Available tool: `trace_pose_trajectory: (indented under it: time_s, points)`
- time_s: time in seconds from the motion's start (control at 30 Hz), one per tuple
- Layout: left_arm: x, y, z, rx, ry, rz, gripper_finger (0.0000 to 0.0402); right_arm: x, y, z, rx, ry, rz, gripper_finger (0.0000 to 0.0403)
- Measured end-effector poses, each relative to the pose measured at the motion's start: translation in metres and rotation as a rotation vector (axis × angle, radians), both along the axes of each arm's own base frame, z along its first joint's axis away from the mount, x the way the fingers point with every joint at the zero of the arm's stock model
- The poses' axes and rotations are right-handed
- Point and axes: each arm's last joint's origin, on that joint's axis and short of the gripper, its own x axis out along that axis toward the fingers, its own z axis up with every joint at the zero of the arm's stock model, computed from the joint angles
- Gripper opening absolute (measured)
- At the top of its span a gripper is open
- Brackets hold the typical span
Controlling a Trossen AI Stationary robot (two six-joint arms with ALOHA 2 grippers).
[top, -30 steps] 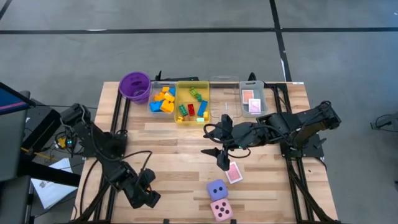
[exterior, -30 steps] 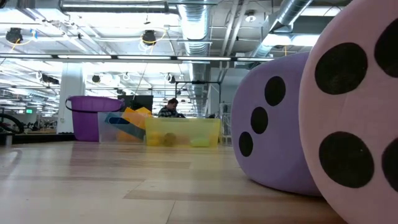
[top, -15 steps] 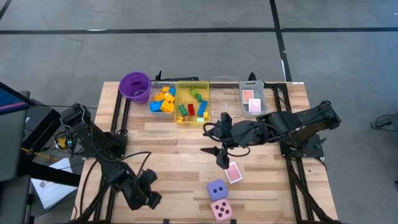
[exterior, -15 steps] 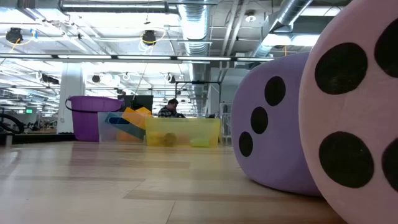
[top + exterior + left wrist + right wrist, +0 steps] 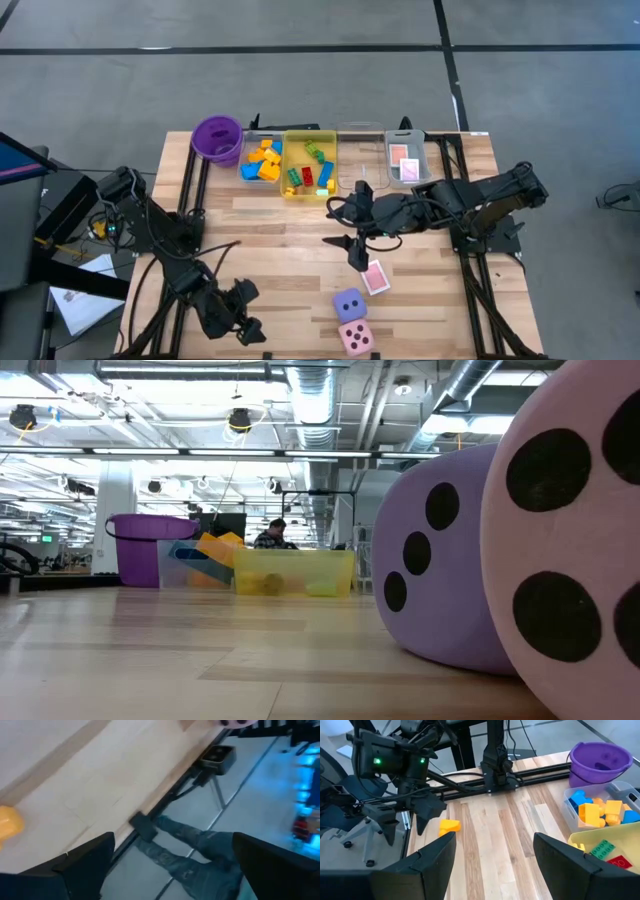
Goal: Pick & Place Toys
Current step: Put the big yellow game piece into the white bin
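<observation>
Left hand [image 5: 243, 318] fingers wide apart, empty, above yellow brick [image 5: 449, 826]; right hand [image 5: 352, 247] half-open, empty.

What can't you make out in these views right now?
- Low view: purple soft die and pink soft die block everything behind them.
- Left wrist view: small yellow plastic brick, cut off by the edge.
- High view: pink-backed playing cards in the clear tray, too small to count.

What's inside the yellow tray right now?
The yellow tray holds loose bricks: green, red, blue and yellow show from above. Anything beneath that top layer is covered. In the low view its wall blurs the contents.
</observation>
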Motion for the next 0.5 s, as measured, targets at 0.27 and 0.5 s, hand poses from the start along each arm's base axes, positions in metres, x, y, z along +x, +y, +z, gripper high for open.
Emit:
trace_pose_trajectory:
  time_s: [0.27,0.5]
  points:
    - [0.011,-0.011,0.019,-0.161,-0.204,0.03,0.0384,0.0,0.0,0.0,0.0,0.0,0.001,0.026]
    - [0.011,-0.009,0.017,-0.207,-0.129,0.096,0.0381,0.0,0.0,0.0,0.0,0.0,0.001,0.026]
